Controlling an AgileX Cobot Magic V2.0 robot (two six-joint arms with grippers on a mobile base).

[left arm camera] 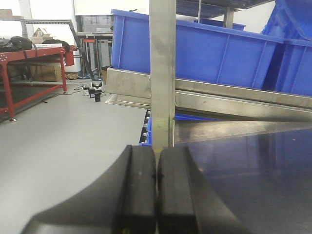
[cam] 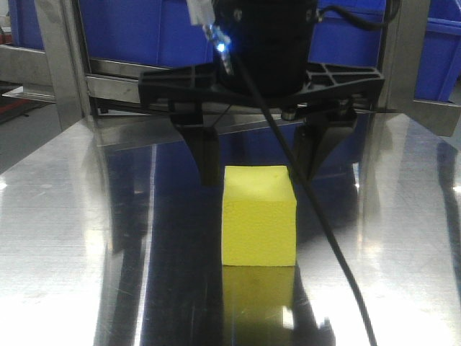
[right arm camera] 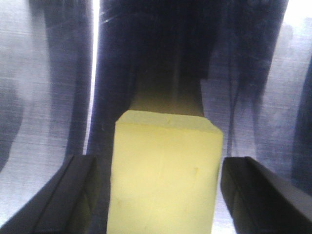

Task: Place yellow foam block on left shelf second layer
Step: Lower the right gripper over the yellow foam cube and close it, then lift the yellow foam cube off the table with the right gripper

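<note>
The yellow foam block (cam: 259, 215) stands upright on a shiny metal surface (cam: 65, 238), which mirrors it below. My right gripper (cam: 259, 155) sits just behind it, open, with one black finger (cam: 205, 155) on each side of the block's far end. In the right wrist view the yellow foam block (right arm camera: 165, 175) fills the space between the fingers of the right gripper (right arm camera: 163, 195), and a narrow gap shows on each side. In the left wrist view the left gripper (left arm camera: 156, 153) is shut with nothing in it, and no block is in sight.
A black cable (cam: 328, 238) trails from the right arm across the surface beside the block. Blue plastic bins (left arm camera: 204, 51) sit on a metal rack behind. A metal upright post (left arm camera: 162, 73) stands straight ahead of the left gripper. Grey floor and a red bench (left arm camera: 34, 53) lie to the left.
</note>
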